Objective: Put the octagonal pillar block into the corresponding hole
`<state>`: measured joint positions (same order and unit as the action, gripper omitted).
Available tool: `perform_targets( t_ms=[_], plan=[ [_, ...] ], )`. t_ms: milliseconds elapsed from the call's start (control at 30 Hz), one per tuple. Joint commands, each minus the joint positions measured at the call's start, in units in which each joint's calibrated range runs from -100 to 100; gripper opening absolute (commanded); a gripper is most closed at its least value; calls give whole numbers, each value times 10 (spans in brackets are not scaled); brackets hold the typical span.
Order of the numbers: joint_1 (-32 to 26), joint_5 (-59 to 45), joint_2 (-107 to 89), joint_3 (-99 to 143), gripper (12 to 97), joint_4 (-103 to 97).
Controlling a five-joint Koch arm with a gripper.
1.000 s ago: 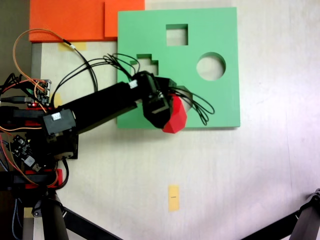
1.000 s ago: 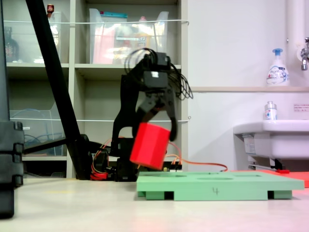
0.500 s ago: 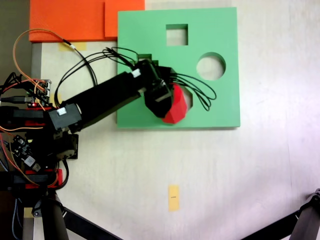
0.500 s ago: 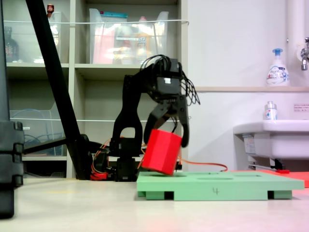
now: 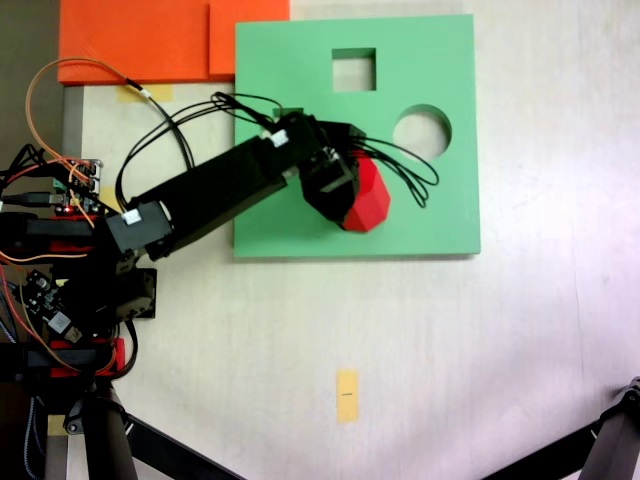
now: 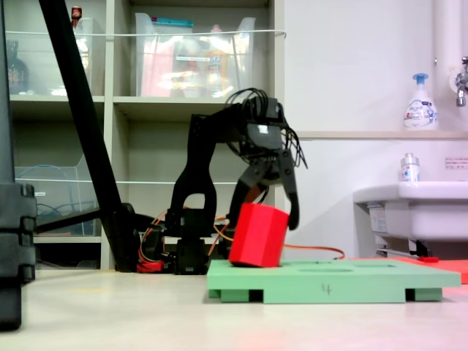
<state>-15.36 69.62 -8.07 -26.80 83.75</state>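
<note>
Over the green board (image 5: 440, 200), fingers (image 6: 292, 217) clenched around tilted red octagonal pillar block (image 6: 257, 235).

Top-down fixed view: black arm (image 5: 200, 195) reaches from left over green board (image 5: 440, 215). Gripper (image 5: 350, 195) clasps red block (image 5: 366, 200), covering lower-middle of board. Square hole (image 5: 354, 70) and round hole (image 5: 421, 132) open. Orange sheets (image 5: 150, 40) top left.

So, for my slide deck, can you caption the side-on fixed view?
Koch arm's gripper holds the red octagonal block, tilted, its lower end at the green board.
</note>
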Motion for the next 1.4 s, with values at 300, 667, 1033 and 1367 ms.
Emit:
perform_targets(
  t_ms=[300, 667, 1033, 1367],
  plan=[
    [-14, 5, -7, -29, 290, -10],
    [-14, -39, -9, -28, 291, 31],
    [-14, -55, 26, -26, 290, 51],
    [-5, -55, 96, -26, 293, 50]
  ],
)
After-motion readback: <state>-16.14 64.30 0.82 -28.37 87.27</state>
